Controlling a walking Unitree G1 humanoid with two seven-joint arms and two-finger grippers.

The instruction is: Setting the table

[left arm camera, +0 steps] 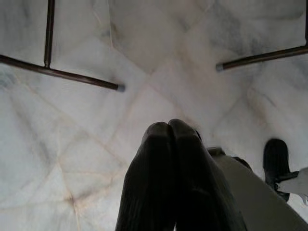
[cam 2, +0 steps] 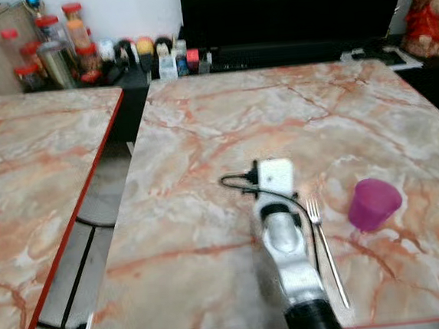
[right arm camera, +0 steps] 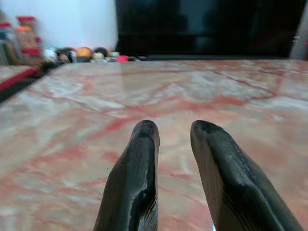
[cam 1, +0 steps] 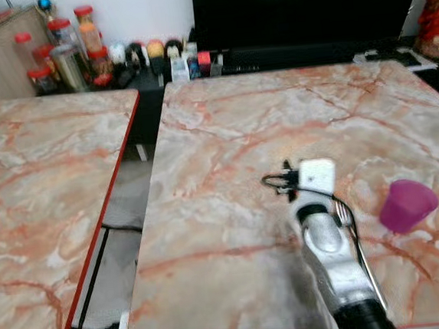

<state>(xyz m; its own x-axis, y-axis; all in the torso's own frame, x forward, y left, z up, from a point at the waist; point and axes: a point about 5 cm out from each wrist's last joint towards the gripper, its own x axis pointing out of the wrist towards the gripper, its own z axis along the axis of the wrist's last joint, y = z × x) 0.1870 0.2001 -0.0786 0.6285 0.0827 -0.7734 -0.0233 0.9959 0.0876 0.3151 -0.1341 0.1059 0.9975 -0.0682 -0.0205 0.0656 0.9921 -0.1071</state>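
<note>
Head views look down on a table (cam 1: 223,118) with a pink-and-cream marble top and a thin red edge. A second table (cam 1: 38,196) of the same pattern stands to its left, with a gap of pale tiled floor (cam 1: 115,250) between them. The right arm (cam 2: 289,258) reaches out over the near part of the table. In the right wrist view the right end effector (right arm camera: 174,132) has its two fingers a little apart, with nothing between them, well above the marble. A fork (cam 2: 324,248) lies flat on the table just right of the arm, tines pointing away, and a purple cup (cam 2: 372,203) stands right of the fork. Behind the tables a dark screen (cam 1: 306,7) fills the back wall, with jars (cam 1: 63,51) and small bottles at its left. The left end effector (left arm camera: 168,139) hangs over the floor tiles, fingers pressed together and empty
</note>
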